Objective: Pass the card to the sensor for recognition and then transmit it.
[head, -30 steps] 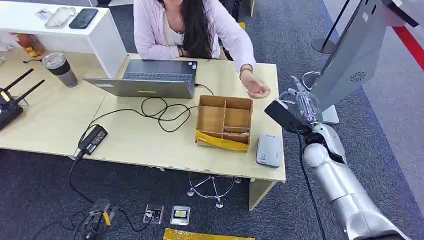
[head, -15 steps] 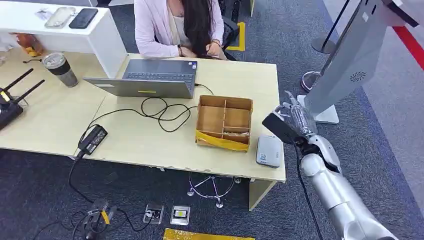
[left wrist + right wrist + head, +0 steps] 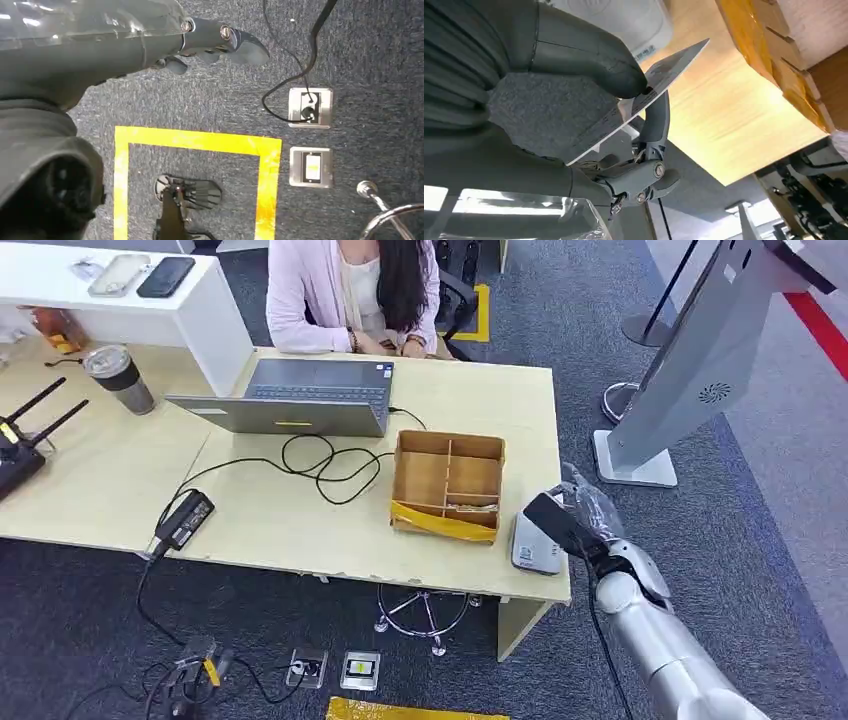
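My right hand (image 3: pixel 597 517) pinches a dark card (image 3: pixel 553 523) between the thumb and a finger, just above the right edge of the grey-white card sensor (image 3: pixel 530 548). The sensor lies flat at the table's front right corner. In the right wrist view the card (image 3: pixel 651 92) shows edge-on under the thumb, tilted over the pale sensor (image 3: pixel 624 20); whether they touch I cannot tell. My left hand (image 3: pixel 215 42) hangs over the carpet with its fingers stretched out and nothing in them.
A divided cardboard box (image 3: pixel 450 485) stands just left of the sensor on the wooden table (image 3: pixel 300 525). Behind it are a laptop (image 3: pixel 290 400) and looping cables. A person (image 3: pixel 350 290) sits at the far edge. A grey kiosk stand (image 3: pixel 690 370) rises to the right.
My right hand has come down and back toward me with the card, from beside the kiosk to over the sensor. The person has drawn their outstretched hand back to their chest.
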Controlling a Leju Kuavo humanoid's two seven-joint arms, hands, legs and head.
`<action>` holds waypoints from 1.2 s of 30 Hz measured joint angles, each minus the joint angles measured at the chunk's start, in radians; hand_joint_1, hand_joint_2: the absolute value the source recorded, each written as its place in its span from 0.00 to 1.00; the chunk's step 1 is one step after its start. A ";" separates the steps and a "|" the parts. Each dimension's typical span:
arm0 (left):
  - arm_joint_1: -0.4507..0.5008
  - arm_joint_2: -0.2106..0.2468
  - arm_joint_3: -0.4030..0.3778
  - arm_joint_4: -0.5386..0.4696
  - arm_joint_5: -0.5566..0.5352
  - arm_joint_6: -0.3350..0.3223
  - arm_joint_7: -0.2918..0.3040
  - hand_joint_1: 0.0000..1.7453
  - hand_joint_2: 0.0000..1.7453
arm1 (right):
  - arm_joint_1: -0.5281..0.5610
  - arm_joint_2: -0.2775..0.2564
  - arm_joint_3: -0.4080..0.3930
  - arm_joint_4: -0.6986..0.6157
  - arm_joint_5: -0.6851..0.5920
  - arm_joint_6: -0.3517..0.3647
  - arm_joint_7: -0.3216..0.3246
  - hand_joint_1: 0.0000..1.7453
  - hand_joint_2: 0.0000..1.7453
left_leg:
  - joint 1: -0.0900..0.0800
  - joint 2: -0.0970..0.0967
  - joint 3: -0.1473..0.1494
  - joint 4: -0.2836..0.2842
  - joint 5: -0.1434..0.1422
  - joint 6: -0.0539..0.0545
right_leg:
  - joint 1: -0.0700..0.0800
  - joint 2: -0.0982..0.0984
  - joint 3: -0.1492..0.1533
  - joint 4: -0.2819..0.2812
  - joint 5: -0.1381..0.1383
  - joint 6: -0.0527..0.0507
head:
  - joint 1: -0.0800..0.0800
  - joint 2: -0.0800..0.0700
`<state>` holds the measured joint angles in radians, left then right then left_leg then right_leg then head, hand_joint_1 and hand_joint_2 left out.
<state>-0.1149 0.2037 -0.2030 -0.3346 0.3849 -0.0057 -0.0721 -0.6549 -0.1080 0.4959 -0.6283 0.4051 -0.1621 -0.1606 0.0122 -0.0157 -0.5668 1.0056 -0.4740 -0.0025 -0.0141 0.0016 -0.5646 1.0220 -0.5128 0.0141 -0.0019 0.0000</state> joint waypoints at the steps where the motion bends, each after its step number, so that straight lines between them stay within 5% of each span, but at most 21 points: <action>1: 0.002 0.003 -0.003 -0.005 0.003 0.000 0.005 0.00 0.00 | 0.000 0.001 0.000 0.010 -0.008 -0.002 0.000 1.00 1.00 | 0.000 0.000 0.000 0.000 0.000 0.000 | 0.000 0.000 0.000 0.000 0.000 0.000 | 0.000 0.000; 23: 0.006 0.022 -0.054 -0.013 0.024 0.001 0.012 0.00 0.00 | 0.040 0.004 -0.001 0.090 -0.042 0.000 -0.023 1.00 1.00 | 0.000 0.001 0.000 0.000 0.000 0.000 | 0.000 0.000 0.000 0.000 0.000 0.000 | 0.000 0.000; 36: 0.014 0.011 -0.059 -0.032 0.100 0.060 0.053 0.00 0.00 | 0.068 0.063 0.010 0.090 -0.071 0.018 -0.053 1.00 1.00 | 0.001 0.001 0.000 0.000 0.000 0.000 | 0.001 0.000 0.000 0.000 0.000 0.000 | 0.000 0.000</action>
<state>-0.1006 0.2148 -0.2617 -0.3670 0.4845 0.0546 -0.0191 -0.5873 -0.0450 0.5059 -0.5383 0.3345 -0.1446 -0.2140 0.0131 -0.0151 -0.5666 1.0056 -0.4741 -0.0026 -0.0129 0.0019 -0.5645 1.0218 -0.5131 0.0136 -0.0023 0.0000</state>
